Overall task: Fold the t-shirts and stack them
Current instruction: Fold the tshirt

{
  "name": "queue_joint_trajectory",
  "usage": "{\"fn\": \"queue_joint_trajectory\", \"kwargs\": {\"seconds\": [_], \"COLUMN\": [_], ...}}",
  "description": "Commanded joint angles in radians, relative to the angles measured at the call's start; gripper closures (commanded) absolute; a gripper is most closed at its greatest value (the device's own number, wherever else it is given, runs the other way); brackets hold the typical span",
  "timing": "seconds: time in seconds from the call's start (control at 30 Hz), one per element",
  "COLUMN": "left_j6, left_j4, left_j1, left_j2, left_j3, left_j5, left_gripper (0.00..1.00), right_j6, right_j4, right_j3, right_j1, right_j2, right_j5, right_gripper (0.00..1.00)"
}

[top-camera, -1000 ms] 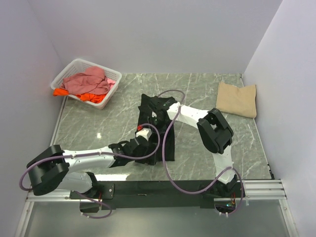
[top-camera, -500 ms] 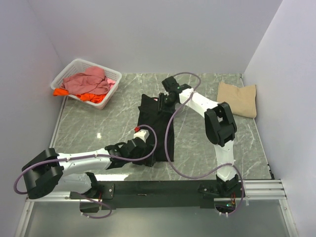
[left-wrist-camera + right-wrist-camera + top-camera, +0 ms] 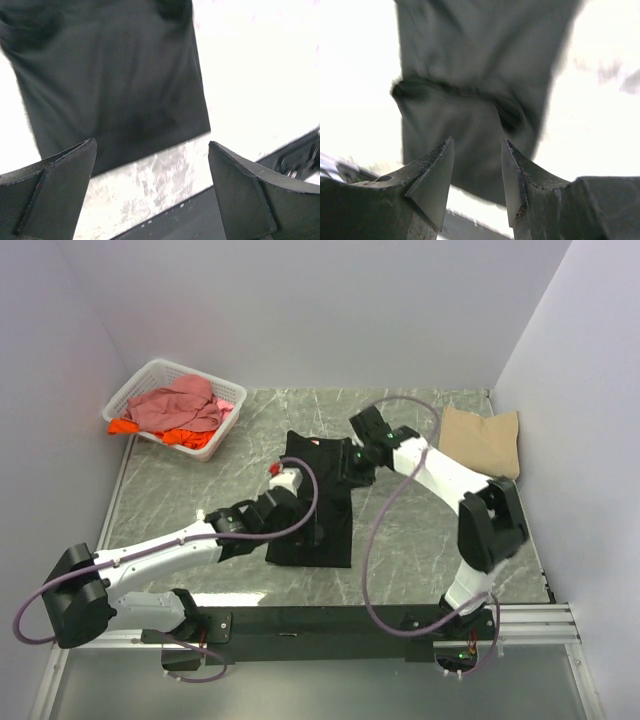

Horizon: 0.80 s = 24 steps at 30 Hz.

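A black t-shirt lies as a long folded strip in the middle of the table, its neck end far from me. My left gripper hovers over its left side. In the left wrist view that gripper is wide open and empty, with the black t-shirt and its near hem below. My right gripper hangs at the shirt's far right edge. In the right wrist view it is open with nothing between the fingers, above the black cloth. A folded tan t-shirt lies at the back right.
A white lattice basket stands at the back left holding a pink t-shirt and an orange one. The black mounting rail runs along the near edge. Walls close in the left, back and right sides.
The right arm swung away from the shirt's middle, out past its far end, and now hangs at its right edge. The left gripper moved farther along the shirt's left side.
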Motion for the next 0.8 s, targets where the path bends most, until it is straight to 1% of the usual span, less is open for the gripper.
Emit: {"fn": "queue_joint_trajectory", "kwargs": {"seconds": [0.0, 0.1, 0.13, 0.27, 0.4, 0.53, 0.77], "left_j6": [0.011, 0.018, 0.021, 0.028, 0.027, 0.022, 0.016], "left_j4": [-0.084, -0.096, -0.098, -0.115, -0.121, -0.121, -0.121], "left_j1": [0.073, 0.14, 0.154, 0.211, 0.232, 0.238, 0.242], "left_j2": [-0.021, -0.024, -0.029, -0.041, -0.051, -0.06, -0.07], "left_j3": [0.032, -0.007, -0.03, -0.079, -0.113, -0.139, -0.154], "left_j5": [-0.003, 0.031, 0.048, 0.076, 0.099, 0.122, 0.137], "left_gripper": [0.01, 0.01, 0.01, 0.01, 0.01, 0.01, 0.01], "right_j6": [0.037, 0.065, 0.086, 0.148, 0.215, 0.255, 0.283], "right_j4": [0.0, -0.011, -0.006, 0.022, 0.046, 0.063, 0.081], "right_j3": [-0.165, -0.242, -0.291, -0.396, -0.469, -0.494, -0.531], "right_j1": [0.035, 0.065, 0.087, 0.137, 0.193, 0.249, 0.266], "right_j2": [-0.12, -0.184, -0.212, -0.255, -0.255, -0.22, -0.197], "right_j5": [0.008, 0.022, 0.022, 0.011, 0.003, 0.005, 0.028], "right_gripper": [0.5, 0.5, 0.5, 0.5, 0.5, 0.5, 0.52]}}
